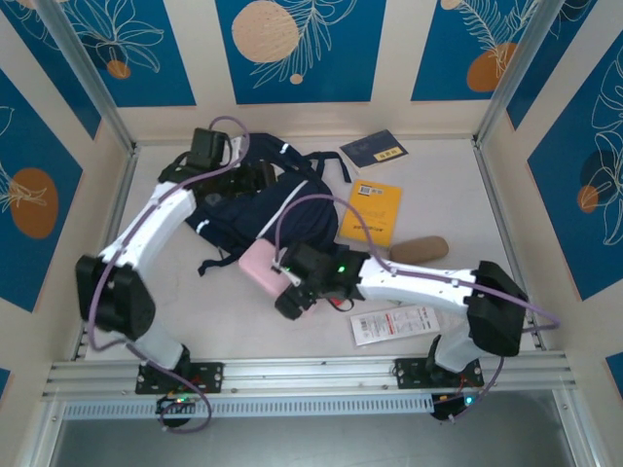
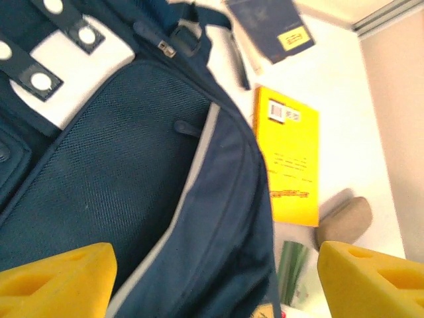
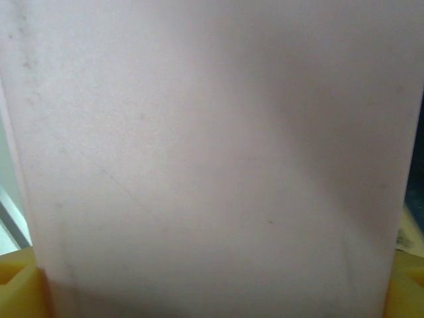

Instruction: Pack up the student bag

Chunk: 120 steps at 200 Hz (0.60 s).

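Observation:
The student bag (image 1: 238,216), dark navy with pale stripes, lies at the table's back left; its mesh panel and seam fill the left wrist view (image 2: 132,192). My left gripper (image 1: 255,178) hovers over the bag's top. Its yellow fingers (image 2: 59,281) stand wide apart and open (image 2: 215,262), with bag fabric below and nothing clamped. My right gripper (image 1: 290,292) is shut on a pale pink box (image 1: 261,265) at the bag's near edge. That box (image 3: 212,152) sits between the two yellow fingertips (image 3: 16,291).
A yellow book (image 1: 371,212) lies right of the bag, with a navy booklet (image 1: 375,149) behind it. A brown pouch (image 1: 420,249) and a white printed packet (image 1: 394,324) lie near the right arm. Walls close in the table's sides.

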{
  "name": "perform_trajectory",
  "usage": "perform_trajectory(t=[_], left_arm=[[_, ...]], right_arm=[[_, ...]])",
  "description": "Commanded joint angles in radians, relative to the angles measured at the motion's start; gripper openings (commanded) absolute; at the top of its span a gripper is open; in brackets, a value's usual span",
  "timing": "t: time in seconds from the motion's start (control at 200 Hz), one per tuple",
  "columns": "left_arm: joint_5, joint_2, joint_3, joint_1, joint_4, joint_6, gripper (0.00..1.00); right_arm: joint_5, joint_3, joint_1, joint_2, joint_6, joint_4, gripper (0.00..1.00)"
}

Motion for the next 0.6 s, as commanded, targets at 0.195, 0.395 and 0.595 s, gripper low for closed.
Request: perform_trajectory(t=[0.195, 0.395, 0.595], left_arm=[[0.106, -0.281, -0.249, 0.005, -0.004, -0.037, 0.95], [0.208, -0.363, -0.422, -0.028, 0.155, -0.15, 1.0], [0.266, -0.356, -0.484, -0.098, 0.305, -0.236, 0.93]], right_arm=[[0.008, -0.074, -0.097, -0.147, -0.005, 0.09, 0.63], [-0.032, -0.083, -0.1, -0.192, -0.011, 0.135, 0.63], [-0.049, -0.076, -0.104, -0.203, 0.002, 0.158, 0.64]])
